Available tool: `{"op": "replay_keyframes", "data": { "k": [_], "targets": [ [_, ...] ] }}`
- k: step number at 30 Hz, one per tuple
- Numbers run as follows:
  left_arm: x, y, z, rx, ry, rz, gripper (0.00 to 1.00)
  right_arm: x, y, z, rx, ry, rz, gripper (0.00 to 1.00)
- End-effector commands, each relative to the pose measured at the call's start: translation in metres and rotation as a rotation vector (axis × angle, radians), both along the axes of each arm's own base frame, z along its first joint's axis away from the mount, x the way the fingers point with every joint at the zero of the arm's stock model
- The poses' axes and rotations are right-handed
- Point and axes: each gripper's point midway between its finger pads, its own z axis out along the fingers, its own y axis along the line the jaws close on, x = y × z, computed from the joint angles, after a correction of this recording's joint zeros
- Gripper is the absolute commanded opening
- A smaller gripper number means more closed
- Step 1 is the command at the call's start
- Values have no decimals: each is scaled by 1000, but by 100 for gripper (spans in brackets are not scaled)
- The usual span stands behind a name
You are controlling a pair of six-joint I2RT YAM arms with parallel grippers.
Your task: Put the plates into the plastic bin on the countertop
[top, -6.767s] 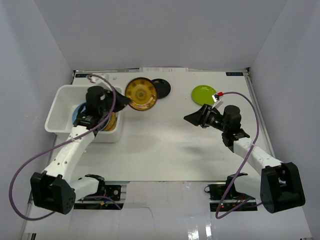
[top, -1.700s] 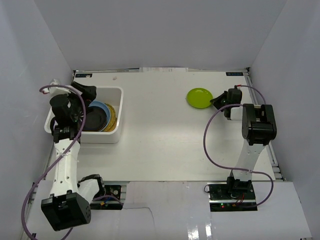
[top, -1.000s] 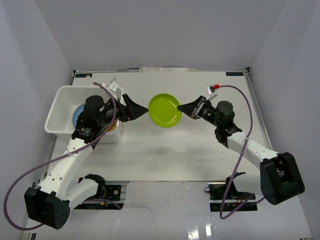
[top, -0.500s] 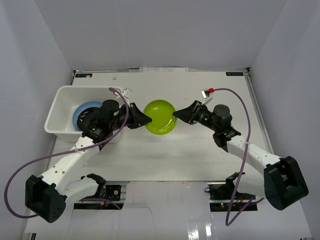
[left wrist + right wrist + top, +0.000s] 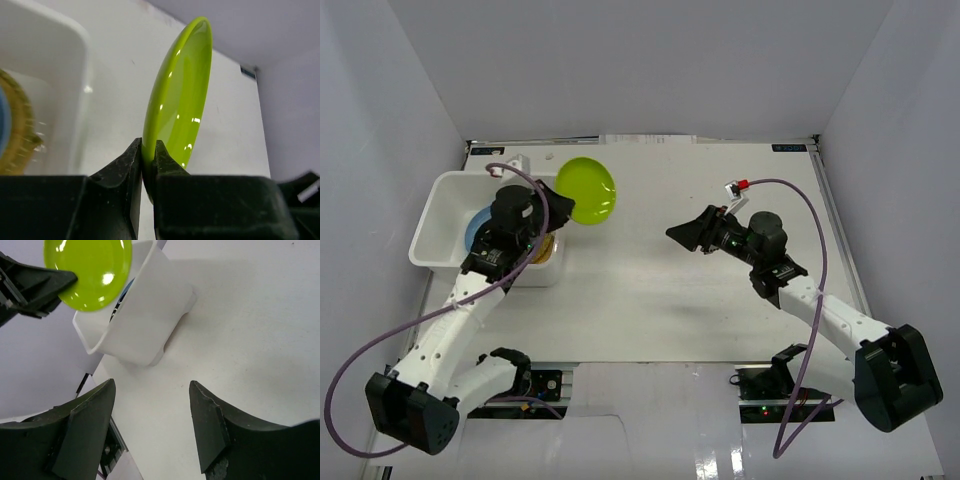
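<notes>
The left gripper (image 5: 146, 150) is pinched on the lower rim of the green plate (image 5: 180, 95). The plate is held edge-up in the air, just past the far right corner of the bin (image 5: 425, 245). The right gripper (image 5: 151, 387) is spread and empty, well apart over the middle of the countertop (image 5: 650, 290). Risks, as judged: only a narrow strip of glossy rim is caught, so the plate could be swung or slipped out of the jaws if moved fast. It could be knocked against the bin's flared rim if lowered too soon. If released from height it could be dropped hard onto the blue plate (image 5: 472, 230) and yellow-brown plate (image 5: 548, 250) already in the bin, and bounced or left leaning on the wall. The green plate is seen as round, shallow, smooth and shiny, likely hard plastic or glazed ware. The bin is white plastic, rectangular, with rounded corners and sloped sides, and is set at the countertop's left edge. The countertop is flat, matte white.
</notes>
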Motion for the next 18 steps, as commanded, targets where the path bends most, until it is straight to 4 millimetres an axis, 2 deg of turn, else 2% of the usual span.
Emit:
{"op": "replay_keyframes", "data": {
  "k": [1,2,6,8,10,11,14,18],
  "targets": [
    [12,81,45,7,-112,278,4,1,-7,6,-37,-73,-25,67],
    [15,106,44,13,-114,357,4,0,-8,0,-50,-71,-27,67],
    [13,154,25,19,-91,499,6,-5,-7,-12,-61,-47,-3,67],
    [17,182,5,9,-51,571,6,-9,-4,-14,-46,-45,20,66],
    [22,191,-11,-8,-9,587,7,-11,-4,-24,-52,-31,30,66],
    [28,191,-28,-25,35,568,8,-12,-3,-26,-57,-30,39,66],
    [35,209,-57,-90,117,609,8,-16,-2,-34,-67,-20,59,66],
    [33,215,-72,-130,144,633,6,-20,-3,-39,-76,-19,74,66]
  ]
}}
